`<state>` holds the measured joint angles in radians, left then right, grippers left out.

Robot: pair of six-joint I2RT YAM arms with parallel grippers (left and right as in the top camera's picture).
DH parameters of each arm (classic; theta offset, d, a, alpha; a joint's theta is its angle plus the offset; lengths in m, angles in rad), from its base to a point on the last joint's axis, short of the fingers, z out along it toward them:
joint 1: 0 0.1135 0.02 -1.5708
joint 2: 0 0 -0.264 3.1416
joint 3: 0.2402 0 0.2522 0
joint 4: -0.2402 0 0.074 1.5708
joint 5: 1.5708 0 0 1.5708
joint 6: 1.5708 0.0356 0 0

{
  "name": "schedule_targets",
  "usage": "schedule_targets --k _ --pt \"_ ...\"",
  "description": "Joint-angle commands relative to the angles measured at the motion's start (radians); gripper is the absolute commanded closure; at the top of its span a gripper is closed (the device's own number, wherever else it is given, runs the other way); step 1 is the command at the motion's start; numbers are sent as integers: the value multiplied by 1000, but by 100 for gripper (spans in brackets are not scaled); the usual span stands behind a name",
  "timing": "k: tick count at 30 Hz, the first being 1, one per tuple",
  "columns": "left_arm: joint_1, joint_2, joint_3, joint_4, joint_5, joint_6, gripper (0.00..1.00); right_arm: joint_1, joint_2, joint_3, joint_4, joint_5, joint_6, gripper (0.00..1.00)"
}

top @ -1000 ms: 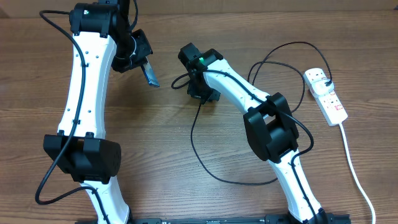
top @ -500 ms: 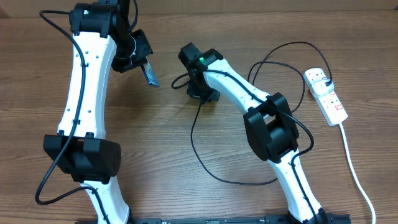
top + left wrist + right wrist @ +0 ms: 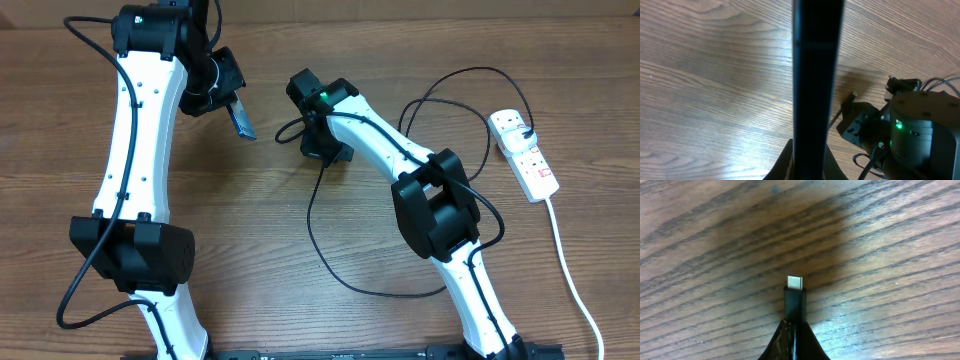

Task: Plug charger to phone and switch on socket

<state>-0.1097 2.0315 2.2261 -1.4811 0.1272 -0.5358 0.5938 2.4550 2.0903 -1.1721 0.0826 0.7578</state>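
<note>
My left gripper (image 3: 228,105) is shut on the phone (image 3: 240,120) and holds it on edge above the table; in the left wrist view the phone (image 3: 816,75) is a dark upright bar between the fingers. My right gripper (image 3: 318,148) is shut on the charger's connector (image 3: 794,297), whose metal tip points out over the wood. The tip also shows in the left wrist view (image 3: 854,94). The black cable (image 3: 312,225) loops across the table to its plug in the white socket (image 3: 524,150) at the right. A gap lies between phone and connector.
The socket's thick white cord (image 3: 575,270) runs down the right side to the front edge. The cable's slack loop lies toward the back right. The left arm's base (image 3: 130,250) stands at the front left.
</note>
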Motion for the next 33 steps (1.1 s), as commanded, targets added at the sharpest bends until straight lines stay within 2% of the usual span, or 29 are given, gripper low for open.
schedule_targets --k 1,11,23,28,33 --pt "-2 -3 8 16 63 91 96 0 24 50 -32 18 -14 96" --pt "-2 -3 8 83 242 208 96 0 -72 215 -146 21 -100 96" --pt "21 -3 8 216 367 183 96 0 -310 221 -246 22 -158 96" --pt "63 -3 8 273 526 162 96 0 -378 221 -317 16 -177 96" --pt "74 -3 8 341 716 211 96 2 -429 221 -310 -144 -275 96"
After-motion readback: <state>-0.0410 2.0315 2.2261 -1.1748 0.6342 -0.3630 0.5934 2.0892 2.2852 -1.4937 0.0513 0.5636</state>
